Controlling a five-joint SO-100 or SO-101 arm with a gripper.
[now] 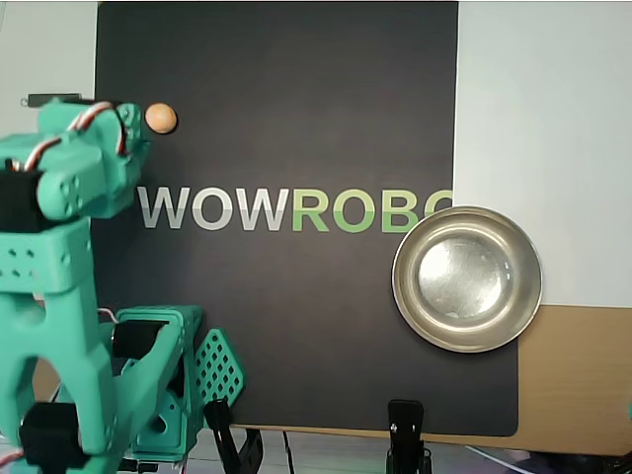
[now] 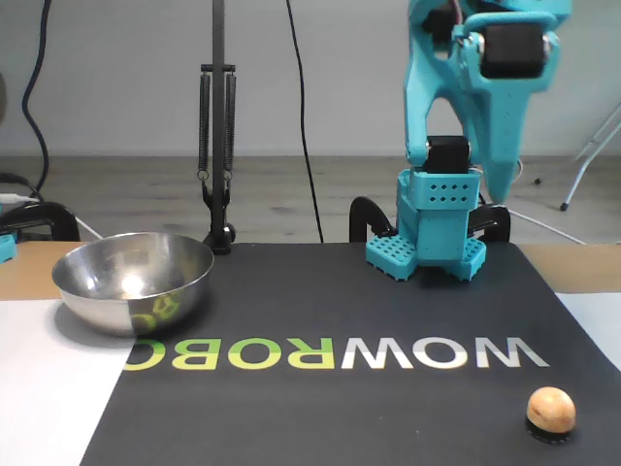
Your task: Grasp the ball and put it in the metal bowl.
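Ball: the ball (image 1: 161, 118) sits on the black mat (image 1: 296, 99), above the W of the printed lettering (image 1: 294, 209) in the overhead view; in the fixed view it (image 2: 551, 410) lies below and to the right of that W, resting on a small dark ring, as far as I can tell. Nothing is touching it.

Gripper: I see the gripper (image 2: 505, 170) hanging tip-down high above the mat in the fixed view, well clear of the ball. The fingers look pressed together into one taper, but I cannot tell for certain whether they are parted or closed, and it holds nothing. In the overhead view the raised arm (image 1: 74, 183) stands just left of the ball and hides the tip.

Bowl: the metal bowl (image 1: 467, 278) is well apart from the ball, at the far end of the lettering, overlapping the last letter in the overhead view. It (image 2: 133, 280) looks empty.

Step in hand: I judge this to be the reach toward the ball; the grasp is not yet made, so the task is barely begun.

Next move: I would need the fingers spread, then the tip brought down over the ball so one finger lands on each side before closing.

Risk: the ball is round and smooth, so an off-centre touch could roll it off its ring.
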